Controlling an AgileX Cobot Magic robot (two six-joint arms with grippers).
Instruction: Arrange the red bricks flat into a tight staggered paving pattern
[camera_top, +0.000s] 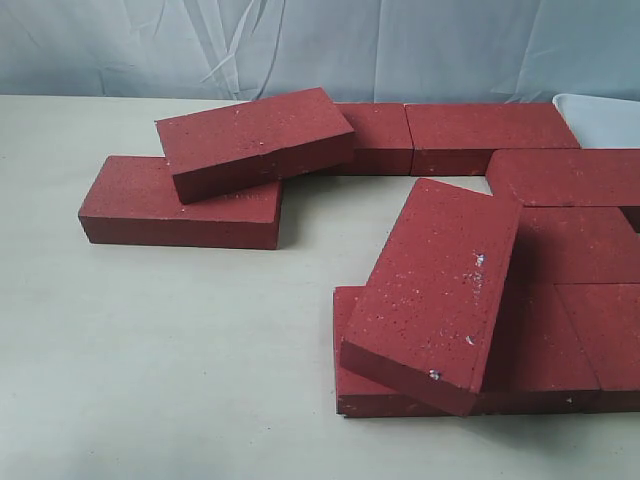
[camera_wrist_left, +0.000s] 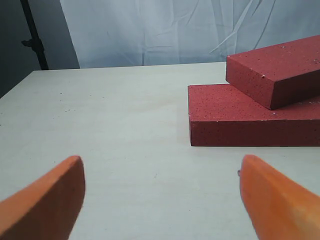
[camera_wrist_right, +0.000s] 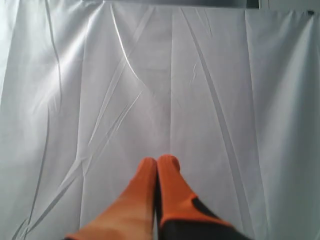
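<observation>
Several dark-red bricks lie on the pale table. At the left a flat brick (camera_top: 175, 203) carries a second brick (camera_top: 255, 140) tilted across it. Two bricks (camera_top: 480, 135) lie end to end along the back. On the right, flat bricks (camera_top: 585, 245) form a patch, and one speckled brick (camera_top: 440, 285) leans tilted on top of them. Neither gripper shows in the exterior view. My left gripper (camera_wrist_left: 162, 182) is open well above bare table, short of the flat brick (camera_wrist_left: 245, 117) and the tilted one (camera_wrist_left: 277, 70). My right gripper (camera_wrist_right: 159, 165) is shut, empty, facing the white curtain.
A white tray corner (camera_top: 600, 118) sits at the back right behind the bricks. A wrinkled white curtain (camera_top: 320, 45) backs the table. A dark stand pole (camera_wrist_left: 32, 35) rises beyond the table's far corner in the left wrist view.
</observation>
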